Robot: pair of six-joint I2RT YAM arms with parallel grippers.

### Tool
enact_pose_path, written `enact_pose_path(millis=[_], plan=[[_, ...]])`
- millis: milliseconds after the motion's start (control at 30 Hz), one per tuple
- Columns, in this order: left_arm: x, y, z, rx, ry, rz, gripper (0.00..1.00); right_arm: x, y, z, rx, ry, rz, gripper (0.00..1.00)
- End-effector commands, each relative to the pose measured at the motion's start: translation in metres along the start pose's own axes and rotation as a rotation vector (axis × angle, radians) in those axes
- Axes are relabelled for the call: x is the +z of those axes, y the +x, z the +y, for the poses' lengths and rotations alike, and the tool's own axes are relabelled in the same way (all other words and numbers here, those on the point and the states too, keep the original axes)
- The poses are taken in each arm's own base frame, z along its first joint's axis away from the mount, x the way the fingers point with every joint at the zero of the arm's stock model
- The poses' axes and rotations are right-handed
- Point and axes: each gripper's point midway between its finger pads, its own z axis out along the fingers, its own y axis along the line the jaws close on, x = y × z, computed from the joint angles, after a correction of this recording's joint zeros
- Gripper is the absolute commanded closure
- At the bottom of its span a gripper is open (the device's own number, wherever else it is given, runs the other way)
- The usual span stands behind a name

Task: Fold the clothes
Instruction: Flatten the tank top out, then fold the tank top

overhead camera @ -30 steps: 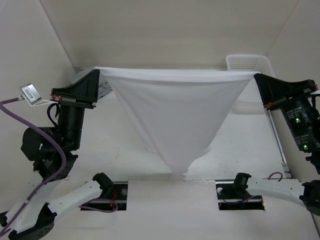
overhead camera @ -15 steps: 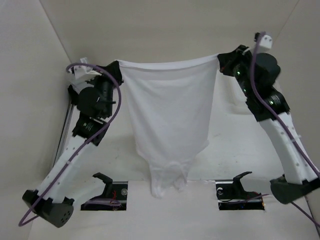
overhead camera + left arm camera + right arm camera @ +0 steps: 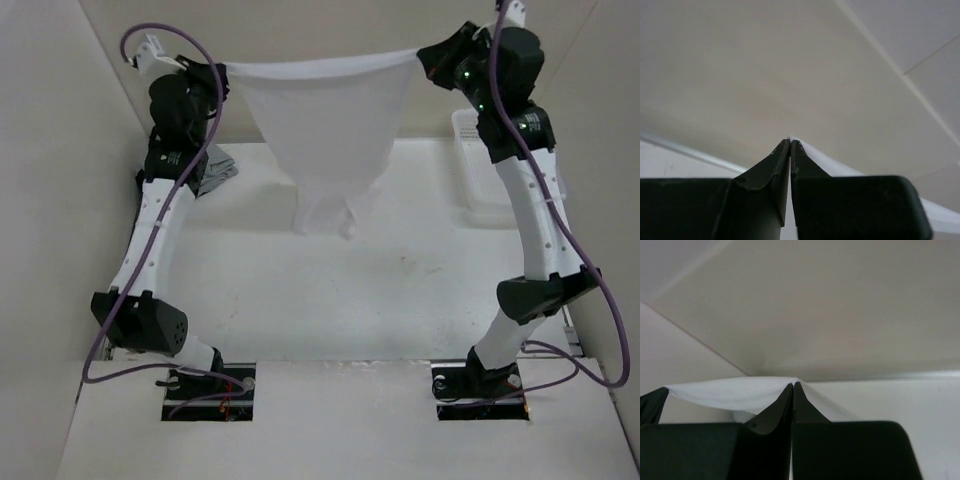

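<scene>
**Corners lost in the claws**

The garment's (image 3: pixel 325 110) top corners vanish inside the closed left claw (image 3: pixel 222 72) and right claw (image 3: pixel 422 52). The left arm (image 3: pixel 160 215) covers part of the grey bundle (image 3: pixel 220 172) — the right arm (image 3: pixel 535 215) hides much of the basket (image 3: pixel 470 170).

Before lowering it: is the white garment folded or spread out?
Spread, unfolded: the white garment hangs open, top edge stretched taut between the left fingers and right fingers, both shut on it.
</scene>
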Motion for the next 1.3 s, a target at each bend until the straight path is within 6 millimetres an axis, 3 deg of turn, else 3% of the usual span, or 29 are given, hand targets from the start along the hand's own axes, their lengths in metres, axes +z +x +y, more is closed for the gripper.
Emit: enact_pose_path(millis=[0,100,200,267,400,633,733,867,1000,1100,1267], plan=[[-0.062,-0.109,-0.080,-0.003,0.200,-0.222,0.97,-0.063,-0.080,0.054,-0.016,-0.132,-0.182,1.00],[-0.076,-0.108,-0.076,0.038,0.181,-0.241,0.97,-0.076,-0.070,0.047,-0.022,-0.110,-0.160,1.00],[-0.083,-0.081,-0.059,0.053,0.145,-0.207,0.97,-0.084,-0.041,0.026,-0.016,-0.069,-0.117,1.00],[-0.090,-0.053,-0.039,0.059,0.110,-0.173,0.97,-0.094,-0.012,0.009,-0.010,-0.046,-0.084,1.00],[-0.124,0.023,0.022,0.059,0.021,-0.088,0.97,-0.122,0.072,-0.034,0.020,0.016,0.011,1.00],[-0.229,0.138,0.148,0.072,-0.147,0.080,0.97,-0.189,0.229,-0.093,0.122,0.071,0.188,1.00],[-0.267,0.160,0.175,0.044,-0.193,0.158,0.97,-0.221,0.285,-0.106,0.163,0.084,0.293,1.00],[-0.303,0.174,0.182,0.021,-0.201,0.269,0.97,-0.269,0.346,-0.111,0.254,0.091,0.455,1.00],[-0.331,0.189,0.187,-0.056,-0.231,0.377,0.98,-0.313,0.381,-0.106,0.306,0.090,0.577,1.00],[-0.346,0.194,0.194,-0.115,-0.249,0.401,0.98,-0.337,0.390,-0.104,0.322,0.116,0.636,1.00],[-0.346,0.187,0.200,-0.132,-0.290,0.356,0.99,-0.346,0.386,-0.076,0.293,0.068,0.657,1.00]])
